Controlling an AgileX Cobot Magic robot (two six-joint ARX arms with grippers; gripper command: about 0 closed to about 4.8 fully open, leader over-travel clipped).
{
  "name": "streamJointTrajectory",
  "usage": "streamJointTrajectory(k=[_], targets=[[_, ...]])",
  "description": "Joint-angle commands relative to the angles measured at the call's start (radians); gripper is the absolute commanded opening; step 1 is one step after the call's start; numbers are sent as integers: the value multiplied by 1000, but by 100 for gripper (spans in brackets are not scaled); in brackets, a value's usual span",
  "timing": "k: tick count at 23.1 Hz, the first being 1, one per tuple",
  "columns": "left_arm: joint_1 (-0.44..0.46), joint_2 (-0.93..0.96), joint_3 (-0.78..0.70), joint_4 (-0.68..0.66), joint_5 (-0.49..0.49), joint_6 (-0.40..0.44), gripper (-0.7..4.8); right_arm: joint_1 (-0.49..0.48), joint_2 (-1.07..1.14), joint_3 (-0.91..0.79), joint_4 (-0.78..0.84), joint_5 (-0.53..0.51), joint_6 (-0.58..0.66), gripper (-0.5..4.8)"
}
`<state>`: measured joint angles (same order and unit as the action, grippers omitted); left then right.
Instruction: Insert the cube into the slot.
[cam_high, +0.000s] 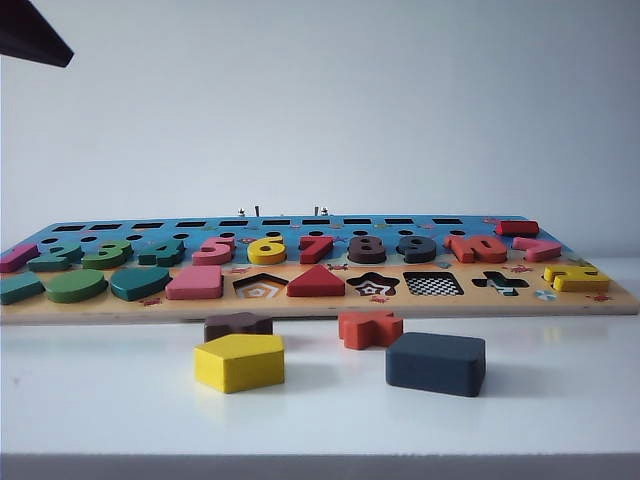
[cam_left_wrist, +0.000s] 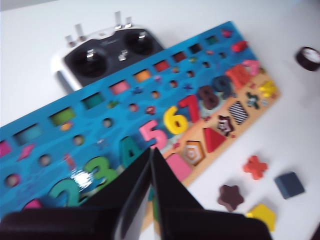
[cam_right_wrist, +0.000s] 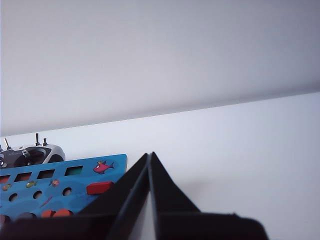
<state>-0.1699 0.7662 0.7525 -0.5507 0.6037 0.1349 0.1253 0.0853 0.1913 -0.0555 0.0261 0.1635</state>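
Four loose blocks lie on the white bench (cam_high: 560, 400) in front of the puzzle board (cam_high: 620, 297), and the one you want is the cube (cam_high: 436, 362), the dark navy slab furthest right of them; it rests flat, apart from the red cross-shaped block (cam_high: 369, 328) just behind it and from the yellow pentagon (cam_high: 239, 361) to its left; the brown block (cam_high: 238, 325) sits behind the pentagon. Its slot (cam_high: 433, 284), the recess with the checkerboard floor, lies on the board's near row almost straight behind the cube.

Expect the cube to be light, rigid painted wood; it should not deform or break, but the smooth paint and rounded corners may let it slip or twist, so take it across two flat opposite sides near the middle, not on the corners; keep it level, since a tilted block would likely catch on the recess edge.

Neither arm is at the cube; the left gripper (cam_left_wrist: 151, 155) hangs above the board's numeral rows, its fingers pressed together and empty; the right gripper (cam_right_wrist: 150, 159) sits off to the right of the board, fingers likewise closed on nothing; you must part whichever pair you bring down.
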Motion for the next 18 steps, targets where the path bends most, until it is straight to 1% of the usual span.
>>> streamJointTrajectory(k=[1, 4, 9, 10, 13, 17, 18], targets=[[-43, 53, 76, -66, 113, 68, 17, 29, 104, 77, -16, -1, 27, -5], [-84, 93, 131, -121, 158, 87, 17, 77, 183, 137, -81, -37, 27, -5], [-191, 149, 183, -137, 157, 87, 17, 184, 341, 255, -208, -172, -10, -5], [-233, 162, 190, -141, 154, 87, 17, 231, 400, 301, -262, -216, -49, -5], [-305, 175, 193, -163, 150, 86, 17, 315, 499, 373, -354, -257, -134, -5], [-343, 185, 193, -209, 150, 85, 17, 402, 587, 440, -451, -269, -249, -5], [-352, 189, 193, -222, 152, 85, 17, 445, 625, 472, -497, -269, -325, -5]])
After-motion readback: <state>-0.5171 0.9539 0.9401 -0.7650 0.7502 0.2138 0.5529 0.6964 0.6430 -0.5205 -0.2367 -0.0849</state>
